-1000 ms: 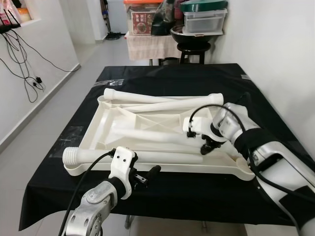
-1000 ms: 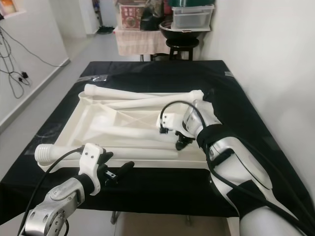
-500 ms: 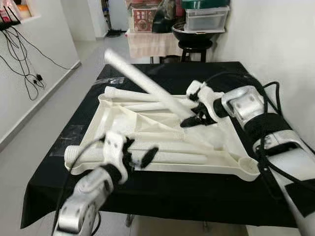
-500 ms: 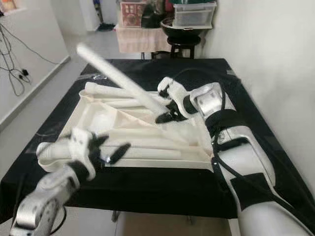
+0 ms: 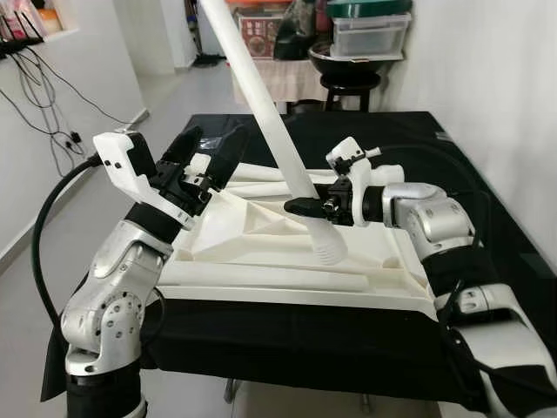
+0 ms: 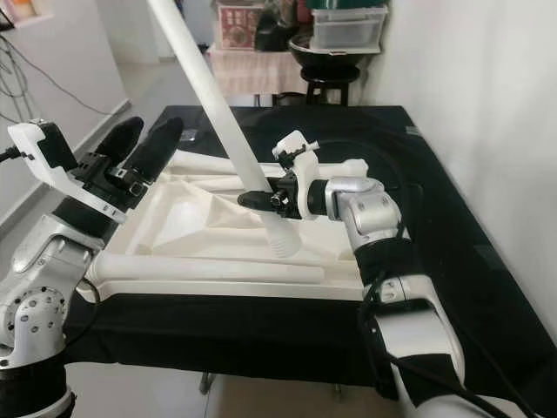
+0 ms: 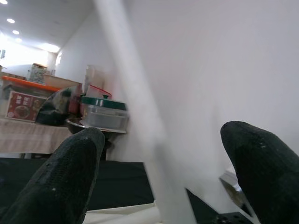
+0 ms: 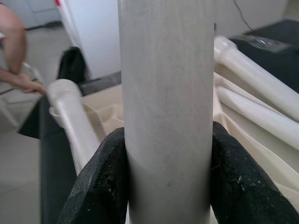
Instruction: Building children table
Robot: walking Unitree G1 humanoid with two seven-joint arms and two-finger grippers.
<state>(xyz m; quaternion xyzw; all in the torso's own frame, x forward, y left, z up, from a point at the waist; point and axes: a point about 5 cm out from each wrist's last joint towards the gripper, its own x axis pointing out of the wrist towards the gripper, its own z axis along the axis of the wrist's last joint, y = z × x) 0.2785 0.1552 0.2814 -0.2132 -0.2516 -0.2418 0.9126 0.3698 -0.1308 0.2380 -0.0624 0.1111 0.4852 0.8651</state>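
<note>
The white children's table top (image 5: 218, 228) lies upside down on a black-covered table (image 5: 487, 200). My right gripper (image 5: 294, 206) is shut on a long white leg (image 5: 261, 96), near its threaded end (image 5: 332, 250). The leg slants steeply up and to the left, its threaded end low over the table top. In the right wrist view the black fingers (image 8: 100, 186) clamp the leg (image 8: 166, 102) from both sides. My left gripper (image 5: 204, 155) is raised, open, just left of the leg, not touching it. Other legs (image 5: 261, 277) lie on the table top.
Behind the table stand a stool (image 5: 346, 85) with a bowl, plastic boxes (image 5: 365, 35) and a cloth-covered shelf. A white wall runs along the right. Cables (image 5: 52, 113) hang on the left wall. A person's arm (image 8: 11, 42) shows in the right wrist view.
My right gripper has lifted the leg off the table top and swung it from a shallow slant to steeply upright. The left arm rose from the front edge to beside the leg.
</note>
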